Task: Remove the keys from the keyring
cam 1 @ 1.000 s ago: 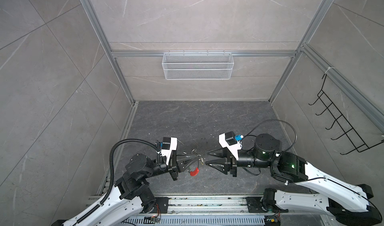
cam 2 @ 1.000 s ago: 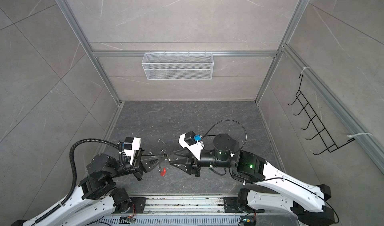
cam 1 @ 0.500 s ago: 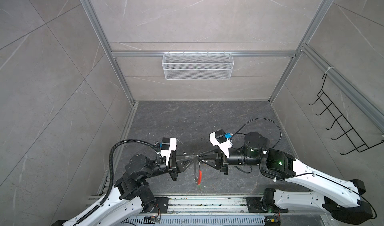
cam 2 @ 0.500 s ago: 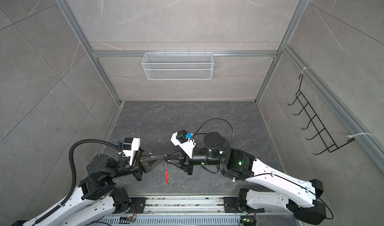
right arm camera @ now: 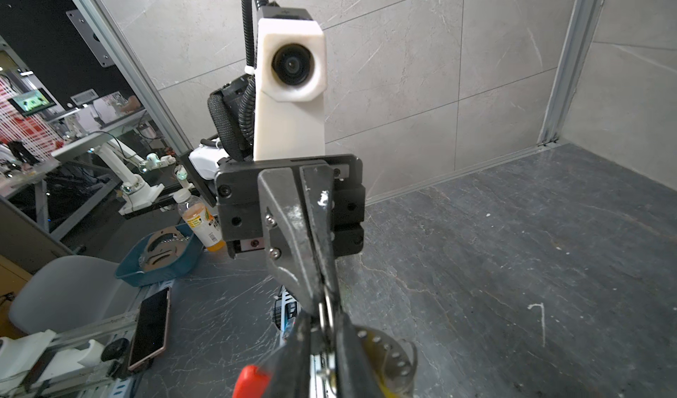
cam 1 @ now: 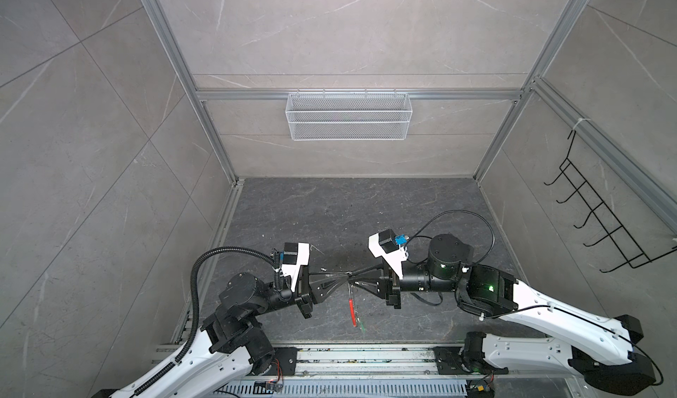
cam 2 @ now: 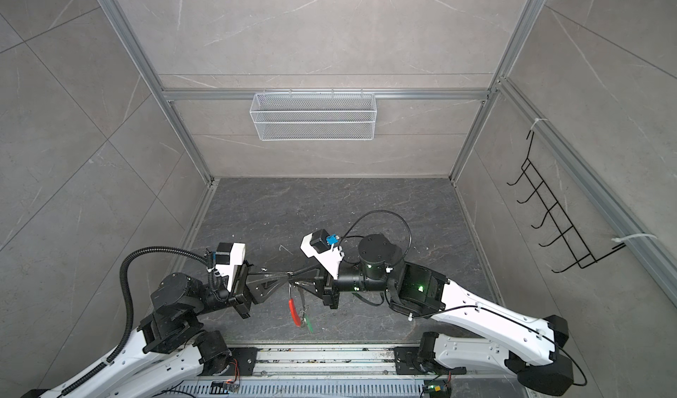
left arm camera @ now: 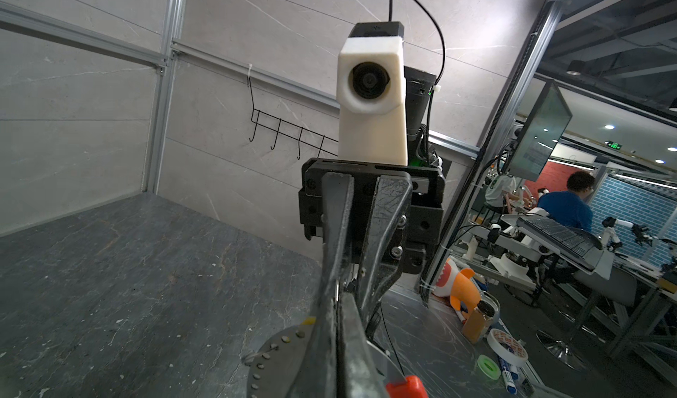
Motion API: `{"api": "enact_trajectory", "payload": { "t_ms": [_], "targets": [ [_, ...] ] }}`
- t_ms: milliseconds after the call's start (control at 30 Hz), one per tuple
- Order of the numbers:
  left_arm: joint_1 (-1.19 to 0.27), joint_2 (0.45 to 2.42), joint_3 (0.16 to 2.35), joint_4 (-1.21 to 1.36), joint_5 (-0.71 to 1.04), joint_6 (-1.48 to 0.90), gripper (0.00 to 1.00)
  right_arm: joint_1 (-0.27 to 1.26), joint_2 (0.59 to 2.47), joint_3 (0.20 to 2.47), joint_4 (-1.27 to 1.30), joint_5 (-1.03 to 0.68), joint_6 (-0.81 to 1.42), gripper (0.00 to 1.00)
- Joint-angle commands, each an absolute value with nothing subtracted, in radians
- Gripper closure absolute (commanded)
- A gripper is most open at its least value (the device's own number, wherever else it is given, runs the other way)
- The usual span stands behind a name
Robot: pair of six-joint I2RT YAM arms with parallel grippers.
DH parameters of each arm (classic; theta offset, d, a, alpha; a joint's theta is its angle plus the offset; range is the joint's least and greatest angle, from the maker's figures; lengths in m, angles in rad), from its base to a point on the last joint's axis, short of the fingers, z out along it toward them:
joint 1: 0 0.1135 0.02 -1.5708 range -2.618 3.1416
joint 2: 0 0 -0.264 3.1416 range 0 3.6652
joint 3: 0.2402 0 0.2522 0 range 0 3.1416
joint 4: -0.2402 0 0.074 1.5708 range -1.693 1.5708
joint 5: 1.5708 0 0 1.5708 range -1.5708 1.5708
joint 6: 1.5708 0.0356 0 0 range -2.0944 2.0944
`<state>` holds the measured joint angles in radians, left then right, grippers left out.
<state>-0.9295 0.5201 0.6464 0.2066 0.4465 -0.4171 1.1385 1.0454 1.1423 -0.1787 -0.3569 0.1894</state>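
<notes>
In both top views my two grippers meet tip to tip above the floor's front middle. The left gripper is shut on the keyring's thin grey wire. The right gripper is shut on the same wire where it shows double. The keyring hangs edge-on below them, with its red sleeve low. A key with a green tag dangles at the bottom. A perforated metal key head with a yellow bit lies beside the closed fingers.
A white wire basket hangs on the back wall. A black hook rack is fixed to the right wall. The dark stone floor is walled on three sides, with a metal rail along the front edge.
My right gripper has moved left to meet the left gripper's tips and closed there. The keyring has swung down to hang edge-on. The left gripper stayed shut in place.
</notes>
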Motion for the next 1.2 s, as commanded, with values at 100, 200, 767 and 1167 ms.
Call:
{"api": "enact_trajectory", "payload": {
  "t_ms": [100,200,767,1167],
  "targets": [
    [-0.933,0.512,0.667,0.250,0.454,-0.417,1.00,1.137,1.035,1.152,-0.227,-0.359,0.190,1.00],
    [-0.933,0.508,0.691,0.183,0.462,-0.416,0.85,1.126,1.035,1.195,-0.332,-0.358,0.169,1.00],
    [-0.933,0.672,0.947,-0.316,0.596,-0.291,0.69,0.996,1.235,1.588,-0.960,-0.594,-0.003,1.00],
    [-0.933,0.709,0.983,-0.352,0.607,-0.265,0.73,0.995,1.328,1.695,-1.069,-0.644,-0.035,1.00]
  ]
}}
